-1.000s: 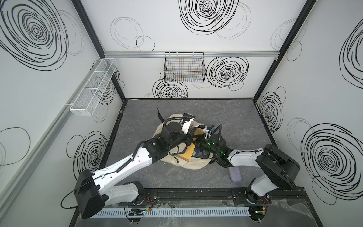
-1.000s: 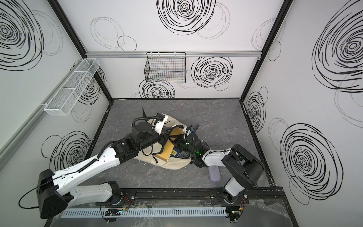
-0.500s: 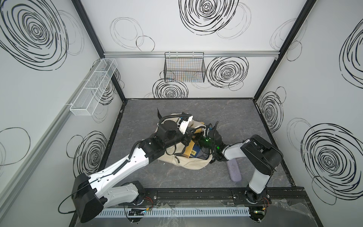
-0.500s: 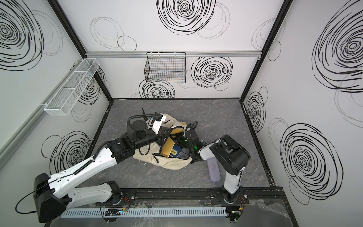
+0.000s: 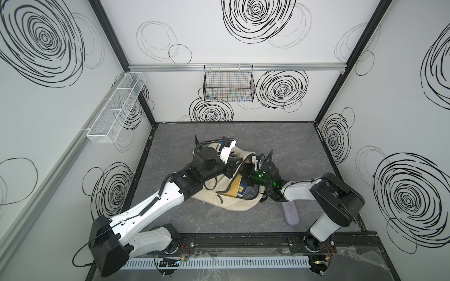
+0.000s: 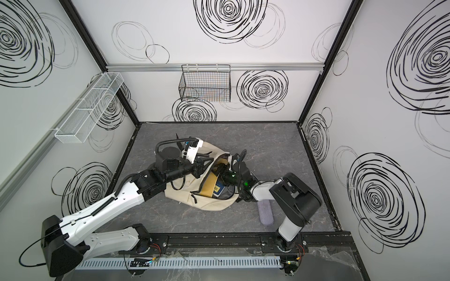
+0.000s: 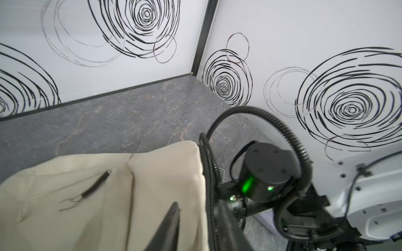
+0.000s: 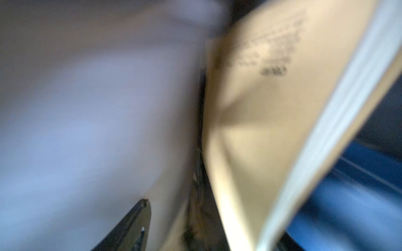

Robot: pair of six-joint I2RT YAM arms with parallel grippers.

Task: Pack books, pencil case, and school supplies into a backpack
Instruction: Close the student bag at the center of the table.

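The cream backpack (image 5: 233, 205) (image 6: 209, 205) (image 7: 165, 173) lies in the middle of the table with its mouth unzipped. A mustard-yellow book (image 5: 235, 187) (image 6: 209, 186) (image 8: 261, 119) and a navy book (image 5: 243, 191) (image 6: 219, 189) (image 8: 359, 195) stand in the opening. My left gripper (image 5: 231, 169) (image 7: 199, 228) is open, its fingers (image 7: 173, 221) astride the bag's cream rim and black zipper edge. My right gripper (image 5: 244, 171) is open inside the mouth. One of its fingers (image 8: 139, 226) shows beside the mustard cover, apart from it. The lavender pencil case (image 5: 291, 215) (image 6: 266, 215) lies on the table under the right arm. The school supplies are out of view.
A black wire basket (image 5: 229, 85) hangs on the back wall and a white mesh shelf (image 5: 117, 109) on the left wall. The black base rail (image 5: 231, 240) runs along the front edge. The right arm's elbow (image 5: 337, 194) stands near the right wall.
My left gripper has shifted toward the back along the bag's rim and its jaws now stand apart. The right wrist has moved further into the mouth, and the mustard book stands steeper.
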